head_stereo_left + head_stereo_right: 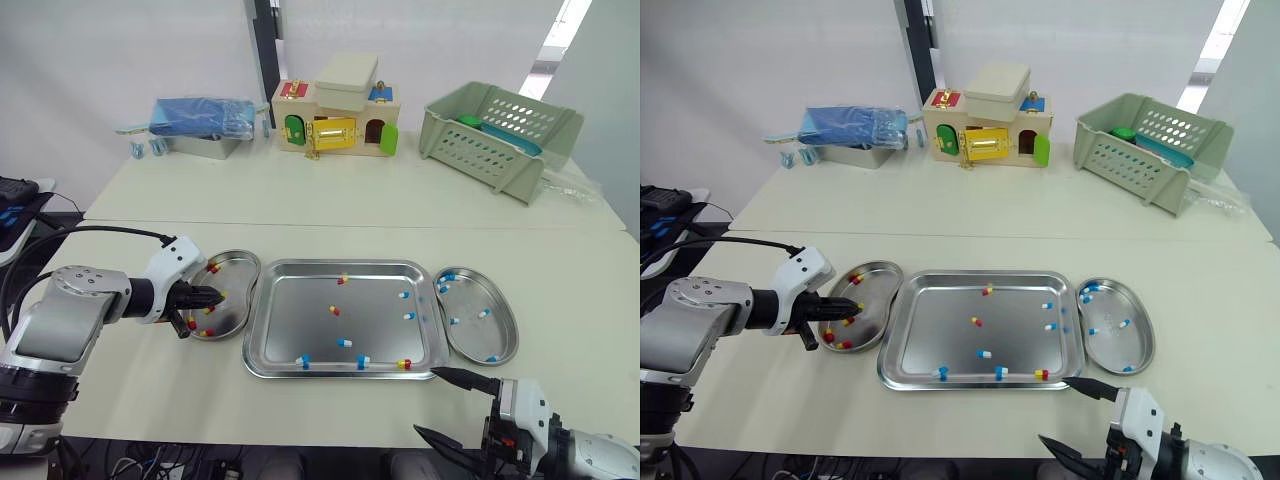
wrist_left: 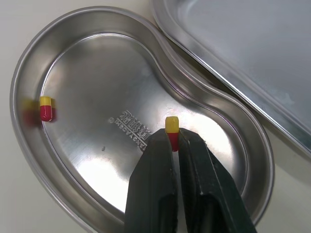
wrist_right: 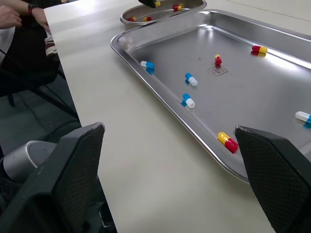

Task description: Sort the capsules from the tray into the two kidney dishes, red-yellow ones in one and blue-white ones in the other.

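Observation:
A steel tray (image 1: 300, 310) lies mid-table holding several red-yellow (image 1: 334, 310) and blue-white capsules (image 1: 344, 343). To its left, a kidney dish (image 1: 235, 285) holds red-yellow capsules (image 1: 191, 323). My left gripper (image 1: 215, 297) hovers low over this dish, shut on a red-yellow capsule (image 2: 171, 131) that sticks out of the fingertips; another capsule (image 2: 44, 108) lies near the dish's wall. The right kidney dish (image 1: 475, 295) holds several blue-white capsules (image 1: 484, 313). Near the table's front edge, just off the tray's front right corner, my right gripper (image 1: 450, 405) stands wide open with nothing in it.
At the back stand a blue pouch on a metal box (image 1: 200, 125), a toy house (image 1: 335, 115) and a green basket (image 1: 495, 135). A black cable (image 1: 100, 232) loops by my left arm. A person's hand (image 3: 14, 14) shows beyond the table's left side.

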